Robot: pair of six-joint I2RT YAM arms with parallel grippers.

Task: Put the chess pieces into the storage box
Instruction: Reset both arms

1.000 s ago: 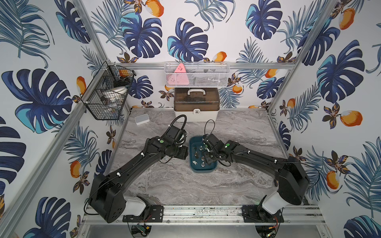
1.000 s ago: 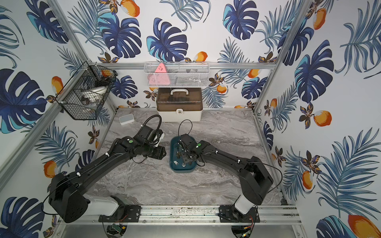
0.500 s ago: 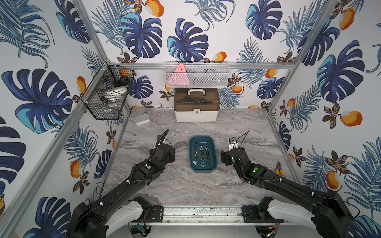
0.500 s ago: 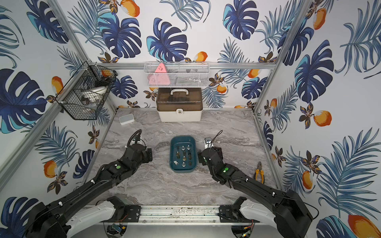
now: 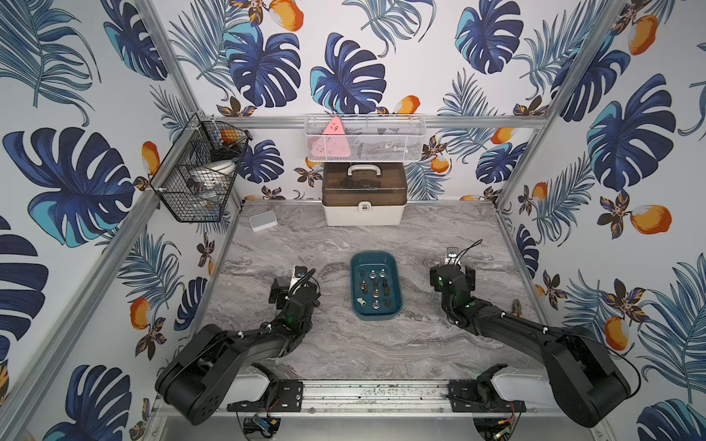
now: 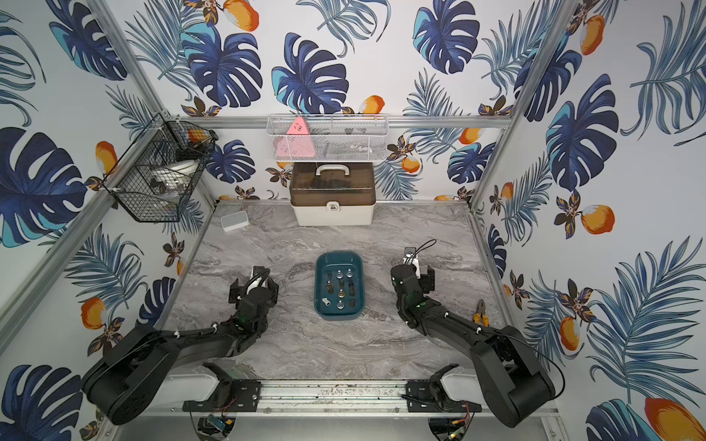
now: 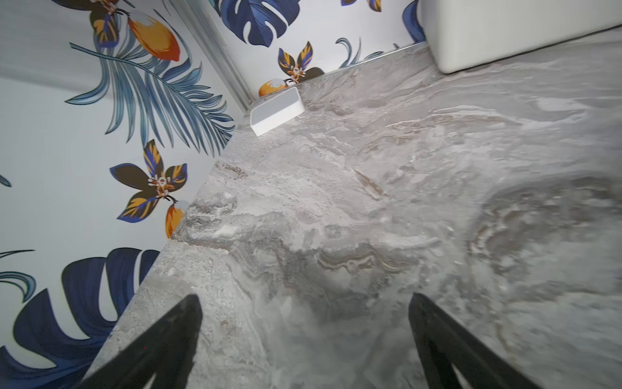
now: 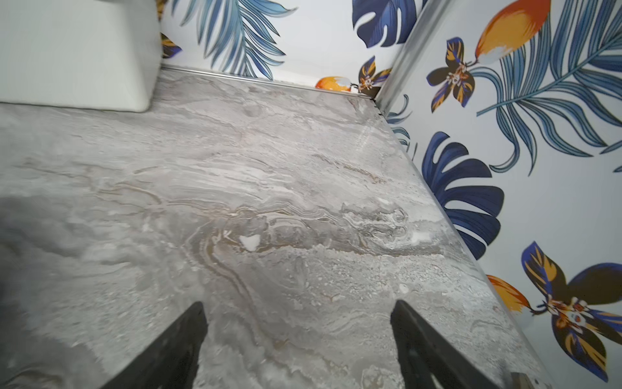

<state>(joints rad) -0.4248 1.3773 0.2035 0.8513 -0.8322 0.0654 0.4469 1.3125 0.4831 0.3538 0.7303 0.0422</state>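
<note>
The storage box [image 5: 374, 256] [image 6: 338, 255], a dark teal shallow tray, lies mid-table in both top views. Several chess pieces [image 5: 376, 292] [image 6: 341, 293] stand inside it, silver, gold and dark. One whitish piece [image 5: 361, 301] lies on its side near the tray's front left corner. My left gripper [image 5: 296, 288] [image 7: 303, 295] hovers left of the tray over bare marble, open and empty. On the tray's right side my right gripper [image 5: 454, 277] [image 8: 299, 302] is likewise open and empty above bare table. Neither wrist view shows the tray or any piece.
A white case with a brown lid [image 5: 363, 198] stands at the back wall. A small white-grey box [image 5: 263, 220] [image 7: 276, 111] sits at the back left. Yellow-handled pliers [image 6: 480, 313] lie by the right edge. A black wire basket [image 5: 198, 179] hangs on the left wall.
Both arms have drawn back from over the tray, the left one to the left and the right one to the right. Both grippers have opened wider.
</note>
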